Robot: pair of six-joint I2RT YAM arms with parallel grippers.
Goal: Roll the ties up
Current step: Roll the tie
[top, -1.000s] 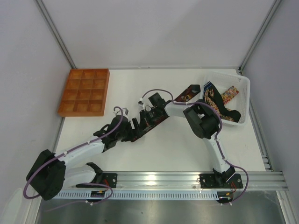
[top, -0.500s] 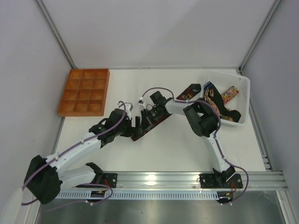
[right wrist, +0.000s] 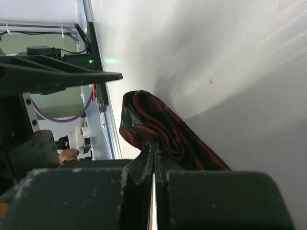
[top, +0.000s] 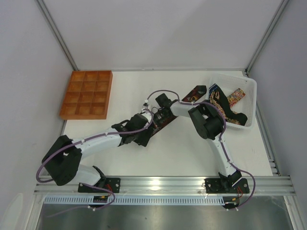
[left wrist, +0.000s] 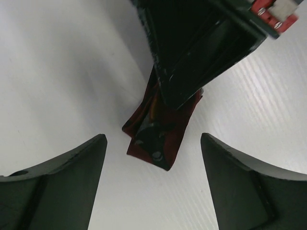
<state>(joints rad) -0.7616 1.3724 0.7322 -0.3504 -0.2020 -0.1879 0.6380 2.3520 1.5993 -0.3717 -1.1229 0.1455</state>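
The table (top: 192,153) is white, with grey walls on three sides. An orange tray (top: 86,94) sits at the far left corner. A clear bin (top: 253,88) sits at the far right corner, with more ties (top: 225,106) piled in it. A maroon tie (left wrist: 160,136) lies slanted in the middle of the table. The left arm (top: 96,143) bends out to the left, then reaches low to the middle. Its jaws are wide apart, one on each side of the tie's near end, not touching it. The right arm (top: 223,153) folds back from the right and leans down. Its jaws are pinched together on the tie.
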